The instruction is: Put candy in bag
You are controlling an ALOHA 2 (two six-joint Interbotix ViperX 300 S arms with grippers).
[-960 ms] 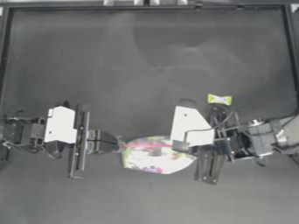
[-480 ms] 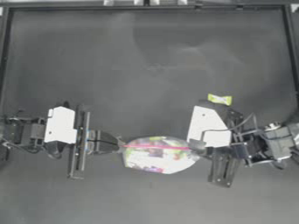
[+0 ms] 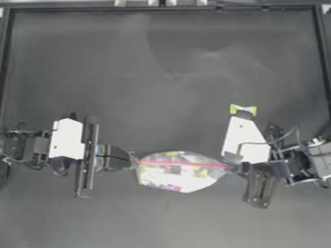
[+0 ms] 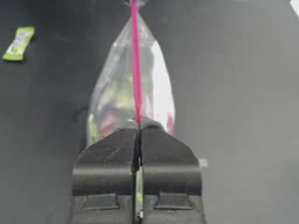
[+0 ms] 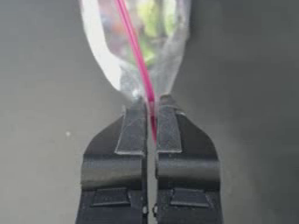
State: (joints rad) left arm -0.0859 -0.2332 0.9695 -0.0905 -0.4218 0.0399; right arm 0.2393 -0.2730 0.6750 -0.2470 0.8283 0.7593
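Note:
The clear bag (image 3: 178,170) of colourful sweets lies low in the middle of the table, its pink seal strip stretched left to right. My left gripper (image 3: 132,162) is shut on the strip's left end, and the left wrist view shows the bag (image 4: 131,94) running away from the closed left gripper (image 4: 139,127). At the strip's right end my right gripper (image 3: 234,167) is shut on it too; the right wrist view has the bag (image 5: 140,48) pinched by the right gripper (image 5: 151,105). The yellow-green candy (image 3: 242,110) lies on the table just above the right arm, also seen as the candy (image 4: 19,43).
A raised frame (image 3: 161,7) borders the dark table along the top and sides. The right arm's white wrist body (image 3: 244,140) sits close below the candy.
The right arm has slid rightward along the bag, from over its right part to the seal strip's right end. The bag now lies stretched between both grippers. The left arm stayed put.

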